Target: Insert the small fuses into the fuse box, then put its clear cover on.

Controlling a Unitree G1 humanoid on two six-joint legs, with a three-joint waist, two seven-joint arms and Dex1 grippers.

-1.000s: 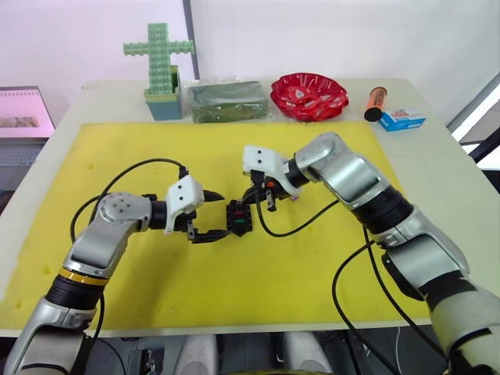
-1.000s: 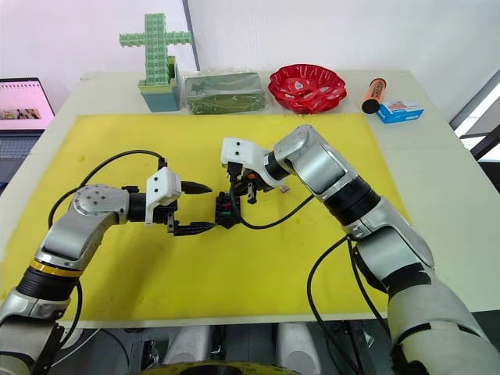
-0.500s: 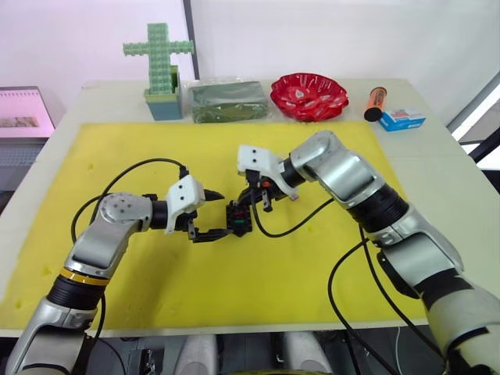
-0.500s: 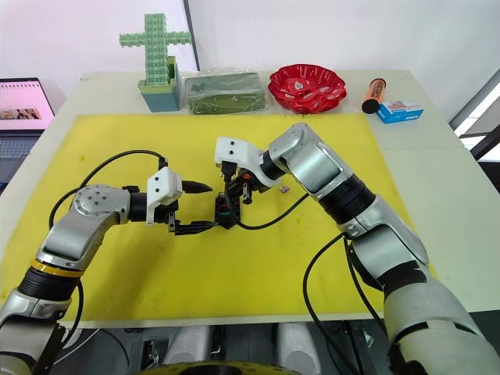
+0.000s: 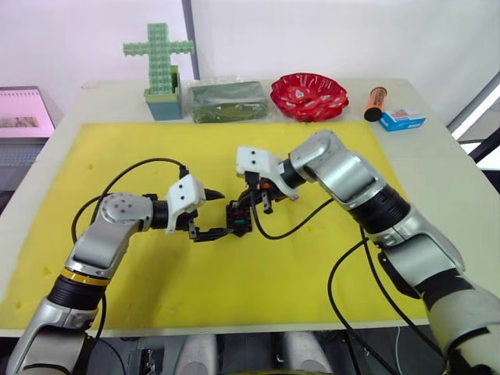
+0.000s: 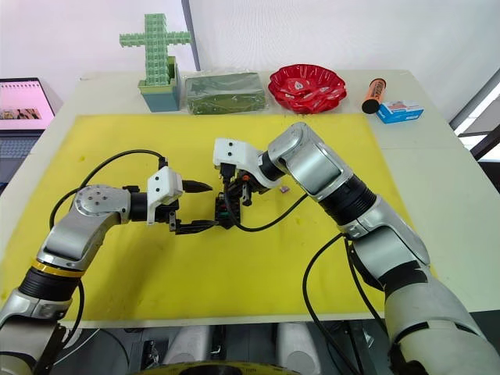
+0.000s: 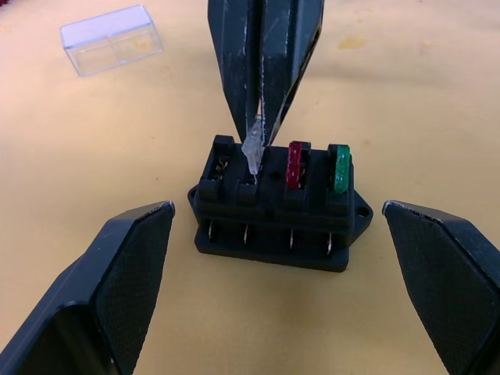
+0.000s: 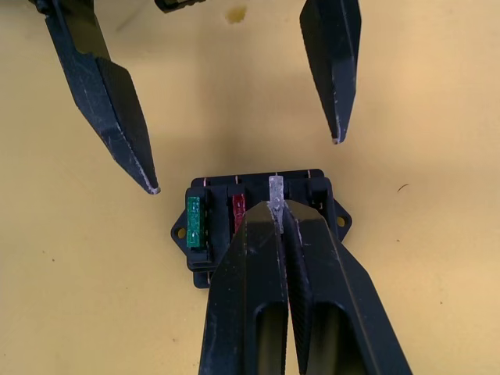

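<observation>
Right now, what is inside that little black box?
The fuse box holds a green fuse and a red fuse; the right gripper pushes in a pale fuse. Contacts below are visible.

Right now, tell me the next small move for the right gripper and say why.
Probably press straight down. The right gripper is shut on the pale grey fuse, whose tip sits at the third slot of the black rectangular fuse box, beside the seated red fuse and green fuse.

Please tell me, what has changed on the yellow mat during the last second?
The right end effector, shut on a pale grey fuse, moved slightly toward the robot's left at the fuse box; the fuse's tip now meets a slot beside the red fuse. The left end effector stayed open around the box, which did not shift.
</observation>
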